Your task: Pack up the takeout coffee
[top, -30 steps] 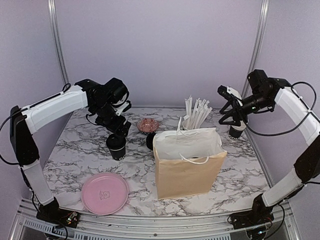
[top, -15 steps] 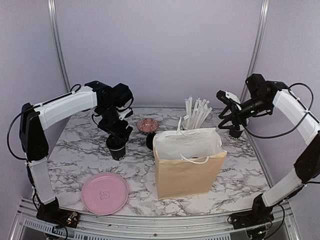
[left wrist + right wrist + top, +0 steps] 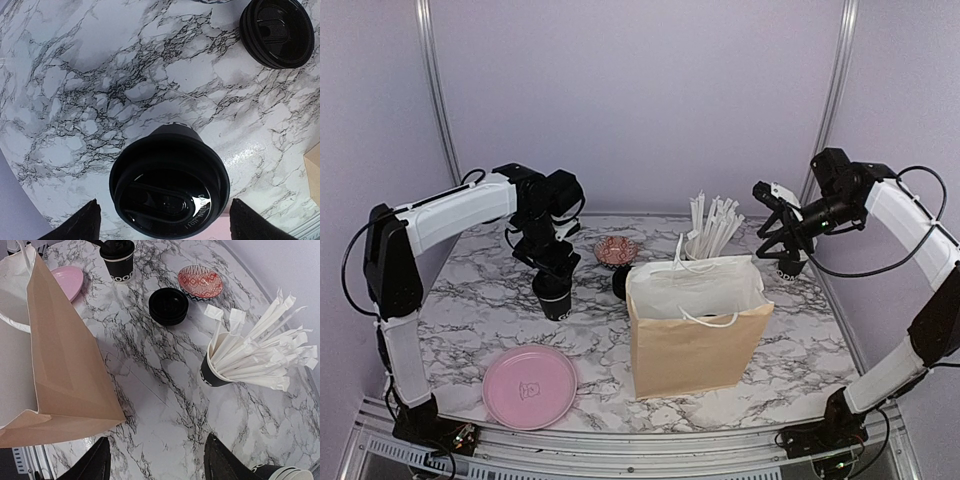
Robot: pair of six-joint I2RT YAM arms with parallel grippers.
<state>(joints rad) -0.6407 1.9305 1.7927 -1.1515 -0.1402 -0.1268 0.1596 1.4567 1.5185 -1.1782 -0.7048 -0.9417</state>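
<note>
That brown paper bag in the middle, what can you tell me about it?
The bag is tan kraft paper outside and white inside, with two white cord handles, one drooping over the front rim. It stands upright on the marble table with its mouth wide open, to the right of the pink plate and in front of the cup of straws. Its sides crease along the folds. A bit of something dark shows inside from above, though the bottom is hidden. Nothing grips it.
</note>
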